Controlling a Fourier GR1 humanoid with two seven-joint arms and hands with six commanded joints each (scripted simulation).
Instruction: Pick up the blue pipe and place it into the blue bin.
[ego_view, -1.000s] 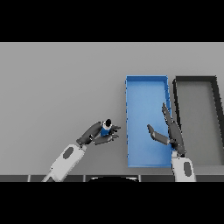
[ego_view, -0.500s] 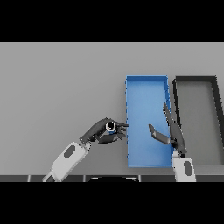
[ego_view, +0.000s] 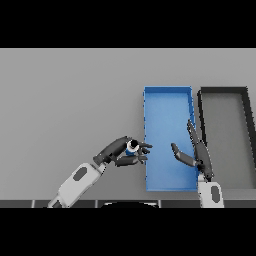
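Carrying the pipe (ego_view: 132, 147) in curled fingers, the left hand (ego_view: 121, 151) hovers just beside the blue bin (ego_view: 167, 97). It should clear the near wall before letting go. The right hand (ego_view: 196, 152) hangs open over that bin. Both it and the dark bin (ego_view: 223, 91) look empty.

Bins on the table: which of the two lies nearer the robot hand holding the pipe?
The blue bin, just right of the left robot hand gripping the blue pipe; the dark bin sits farther right.
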